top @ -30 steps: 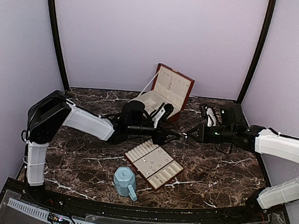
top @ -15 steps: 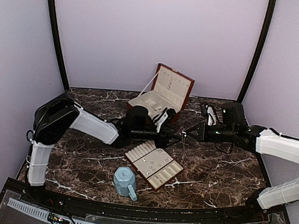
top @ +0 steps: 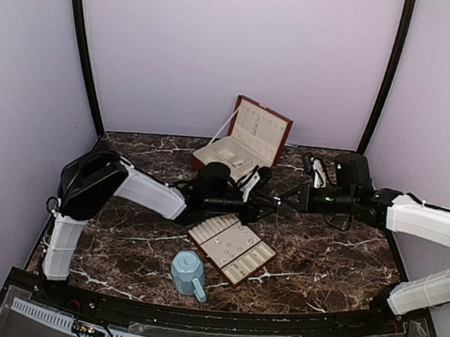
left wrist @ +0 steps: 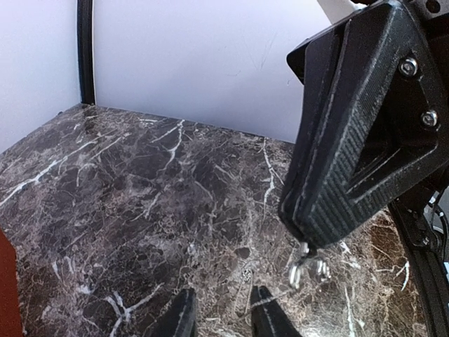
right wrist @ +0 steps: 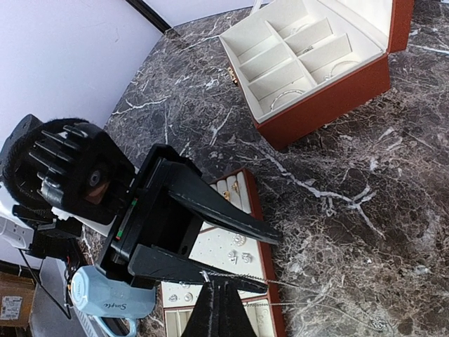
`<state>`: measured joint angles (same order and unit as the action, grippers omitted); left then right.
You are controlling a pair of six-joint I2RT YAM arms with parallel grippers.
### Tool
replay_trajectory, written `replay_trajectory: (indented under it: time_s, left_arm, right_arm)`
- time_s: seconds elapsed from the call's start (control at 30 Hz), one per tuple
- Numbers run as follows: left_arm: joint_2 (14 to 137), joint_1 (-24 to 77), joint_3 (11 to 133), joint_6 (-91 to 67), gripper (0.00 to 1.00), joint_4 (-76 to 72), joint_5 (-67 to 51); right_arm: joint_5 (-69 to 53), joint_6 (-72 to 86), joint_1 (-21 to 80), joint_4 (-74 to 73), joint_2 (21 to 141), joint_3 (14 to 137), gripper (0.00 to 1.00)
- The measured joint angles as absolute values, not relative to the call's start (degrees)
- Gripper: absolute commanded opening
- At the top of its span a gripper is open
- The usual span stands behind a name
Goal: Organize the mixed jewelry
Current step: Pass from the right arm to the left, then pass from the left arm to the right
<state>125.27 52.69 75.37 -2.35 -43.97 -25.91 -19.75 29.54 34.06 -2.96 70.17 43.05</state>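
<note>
A thin silver chain [right wrist: 316, 284] hangs over the marble; my right gripper [right wrist: 221, 309] is shut on its clasp end [left wrist: 306, 268]. In the top view the right gripper [top: 284, 199] meets my left gripper [top: 267, 204] tip to tip above the table's middle. The left gripper [left wrist: 224, 316] is open with a narrow gap, and the chain crosses its right finger [left wrist: 270, 317]. From the right wrist, the left gripper [right wrist: 272, 262] shows as a V with the chain along its lower finger. Silvery studs [right wrist: 238, 242] sit on the cream-lined tray [right wrist: 261, 232]. Thin hoops [right wrist: 287, 95] lie in the box.
The open brown jewelry box [top: 243, 142] stands at the back centre. The flat tray [top: 231, 248] lies in front of the grippers, with a light-blue mug [top: 188, 272] just to its near left. Purple walls close in the marble table [top: 335, 257].
My left arm has reached further right until its fingertips meet the right gripper, and its jaws have narrowed. The right gripper has stayed almost in place, still shut on the chain.
</note>
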Motion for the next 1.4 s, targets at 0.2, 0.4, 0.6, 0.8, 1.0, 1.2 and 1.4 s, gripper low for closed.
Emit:
replay_trajectory:
  time_s: [0.2, 0.4, 0.6, 0.8, 1.0, 1.2, 1.4]
  left_arm:
    - [126.21, 53.01, 76.66, -2.68, 0.09, -44.05, -25.89]
    - [126.39, 53.45, 75.92, -2.87, 0.00, -45.71, -23.55]
    - [121.56, 53.60, 67.05, -1.98, 0.00, -48.36, -16.14]
    - [112.42, 53.54, 63.26, 0.78, 0.00, -49.74, -11.81]
    - [103.09, 53.56, 60.20, 4.34, 0.00, -49.98, -13.08]
    - [97.54, 52.77, 59.66, 5.32, 0.00, -44.93, -19.29]
    - [94.89, 49.95, 61.58, 3.25, 0.00, -37.50, -29.30]
  right_arm:
    - [-19.79, 30.11, 34.06, -2.74, 69.25, 43.05, 0.00]
    - [-19.75, 30.89, 34.06, -2.37, 68.14, 42.85, 0.00]
    - [-23.51, 31.66, 34.06, 0.95, 67.79, 40.88, 0.08]
    - [-28.56, 31.99, 34.06, 4.73, 67.88, 38.72, 0.45]
    - [-27.00, 32.18, 34.06, 8.54, 67.22, 37.56, 0.58]
    - [-27.81, 31.68, 34.28, 12.91, 66.94, 37.50, 0.60]
    - [-30.44, 31.33, 35.88, 16.53, 66.92, 38.20, 0.62]
